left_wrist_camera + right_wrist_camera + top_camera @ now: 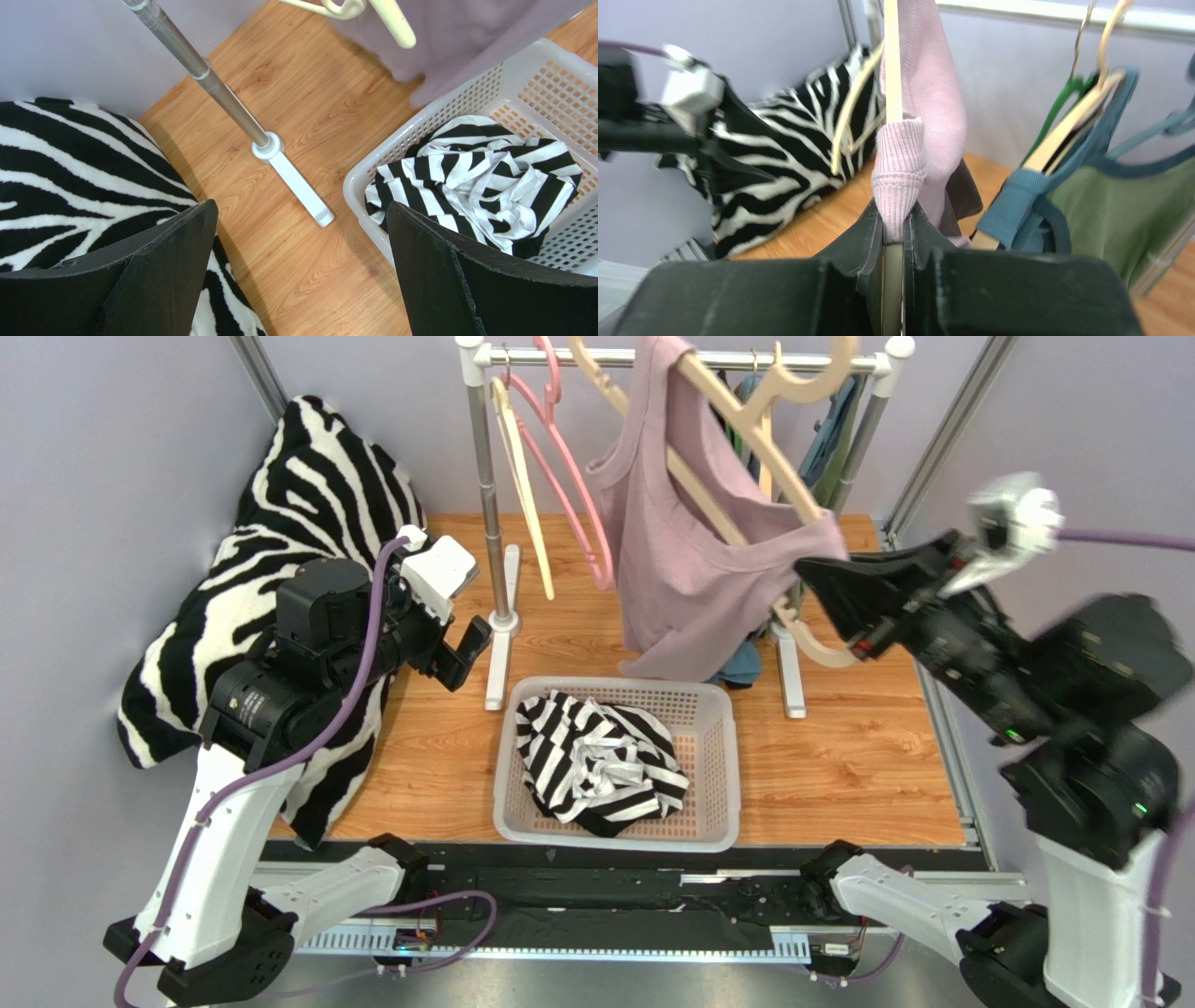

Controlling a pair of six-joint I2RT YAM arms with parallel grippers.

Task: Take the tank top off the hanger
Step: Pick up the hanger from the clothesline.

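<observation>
The pink tank top (687, 546) hangs on a wooden hanger (744, 441) that my right gripper holds off the rack rail. My right gripper (821, 574) is shut on the top's shoulder strap (899, 168) at the hanger's lower right end, with the hanger arm (892, 56) pinched between the fingers too. My left gripper (470, 651) is open and empty, low beside the rack's left post and above the wooden floor (302, 206). The tank top's hem shows at the top of the left wrist view (456, 35).
A white basket (730, 756) with a black-and-white striped garment (596, 756) sits in front of the rack. Zebra-print cloth (295, 504) lies at the left. The rack rail (484, 490) carries empty pink and cream hangers (561, 462). Blue and green garments (1102, 189) hang at right.
</observation>
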